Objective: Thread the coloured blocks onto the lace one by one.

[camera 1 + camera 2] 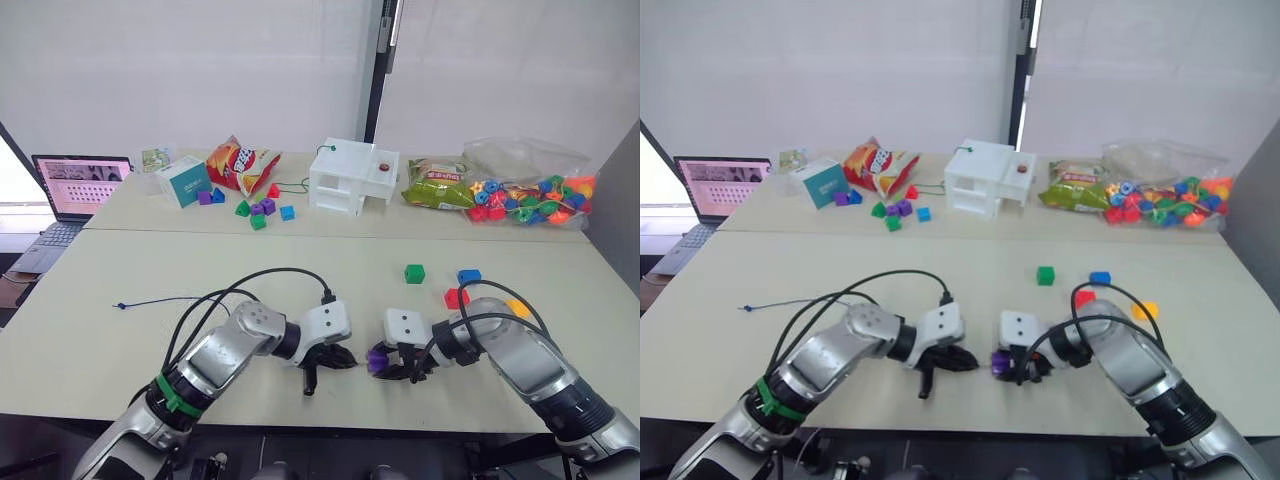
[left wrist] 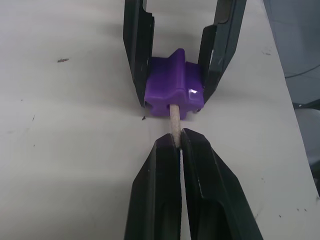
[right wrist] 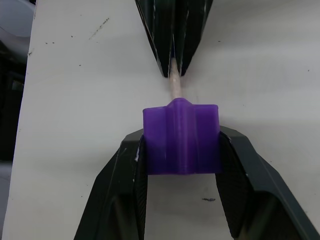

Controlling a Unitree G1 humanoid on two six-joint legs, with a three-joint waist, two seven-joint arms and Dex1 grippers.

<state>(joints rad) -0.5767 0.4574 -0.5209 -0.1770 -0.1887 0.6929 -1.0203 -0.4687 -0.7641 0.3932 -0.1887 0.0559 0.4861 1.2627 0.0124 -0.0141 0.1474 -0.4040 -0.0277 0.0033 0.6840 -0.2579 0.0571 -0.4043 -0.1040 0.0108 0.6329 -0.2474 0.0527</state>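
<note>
Lace tip (image 2: 174,121): far end hidden inside purple block (image 2: 173,82); near end hidden between left gripper (image 2: 179,145) fingers. Laptop (image 1: 72,190), far beyond that gripper: screen unreadable.

No legible text; snack bags (image 1: 240,165), teal box (image 1: 182,181) (print unreadable).

Purple block (image 2: 172,87) w/ lace's pale tip (image 2: 174,120) in its hole; green (image 1: 414,273), blue (image 1: 468,276), red (image 1: 456,298) blocks nearby.
</note>
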